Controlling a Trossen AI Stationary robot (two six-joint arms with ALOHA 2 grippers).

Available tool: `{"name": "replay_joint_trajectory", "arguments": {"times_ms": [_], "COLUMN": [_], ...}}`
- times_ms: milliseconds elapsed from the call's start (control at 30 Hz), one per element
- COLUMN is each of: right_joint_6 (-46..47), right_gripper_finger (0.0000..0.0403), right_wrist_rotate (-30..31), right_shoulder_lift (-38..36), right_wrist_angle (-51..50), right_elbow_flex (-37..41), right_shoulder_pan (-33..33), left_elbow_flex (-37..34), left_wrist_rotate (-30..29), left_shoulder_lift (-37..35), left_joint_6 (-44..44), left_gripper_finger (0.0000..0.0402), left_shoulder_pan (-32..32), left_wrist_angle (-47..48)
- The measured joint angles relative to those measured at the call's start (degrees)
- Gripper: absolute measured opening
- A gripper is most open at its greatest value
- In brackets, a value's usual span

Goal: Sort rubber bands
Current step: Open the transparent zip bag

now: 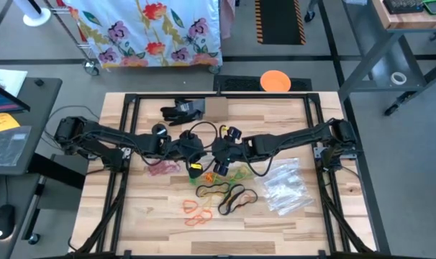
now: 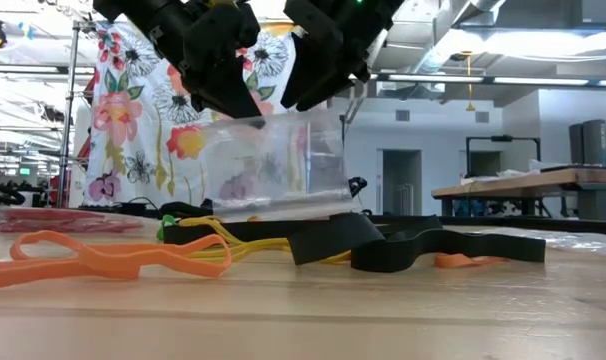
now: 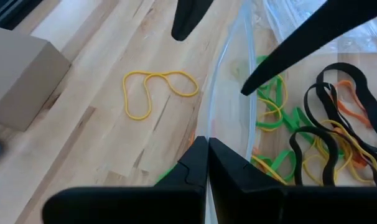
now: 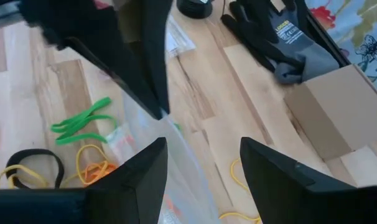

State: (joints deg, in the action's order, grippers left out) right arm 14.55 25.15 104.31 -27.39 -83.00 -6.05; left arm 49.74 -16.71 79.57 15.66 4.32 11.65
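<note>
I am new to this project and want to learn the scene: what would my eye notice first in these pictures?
First, both arms meet over the table's middle: the left gripper is shut on the edge of a clear plastic bag lifted above the wood, and the right gripper stands open beside it. Under and in front of them lies a bright tangle of rubber bands. A pile of more clear bags rests to the right.

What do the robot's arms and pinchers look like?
Both arms are black and jointed, with black cables looping off them. Each end effector, left and right, has two flat, pointed black fingers. Small yellow tags show near the grippers.
</note>
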Motion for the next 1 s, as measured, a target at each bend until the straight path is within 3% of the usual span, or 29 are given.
{"name": "replay_joint_trajectory", "arguments": {"times_ms": [500, 733, 867, 1000], "right_joint_6": [2.5, 4.5, 4.5, 4.5], "right_gripper_finger": [0.0196, 0.0193, 0.0168, 0.0106], "right_wrist_rotate": [0.6, 7.7, 8.0, 8.0], "right_shoulder_lift": [0.0, 0.0, 0.0, 0.0], "right_wrist_angle": [-7.3, -8.1, -7.7, -7.7], "right_elbow_flex": [0.0, 0.0, 0.0, 0.0], "right_shoulder_pan": [-0.3, -0.6, -0.3, 0.2], "left_elbow_flex": [0.0, 0.0, 0.0, 0.0], "left_wrist_rotate": [2.9, 2.4, 2.3, 1.5], "left_shoulder_lift": [-3.7, -5.5, -4.5, -4.6], "left_joint_6": [0.0, 0.6, 0.9, 1.1], "left_gripper_finger": [0.0, 0.0, 0.0, 0.0], "left_shoulder_pan": [0.3, 1.1, 1.2, 1.2], "left_wrist_angle": [-1.5, -0.3, -0.4, -0.9]}}
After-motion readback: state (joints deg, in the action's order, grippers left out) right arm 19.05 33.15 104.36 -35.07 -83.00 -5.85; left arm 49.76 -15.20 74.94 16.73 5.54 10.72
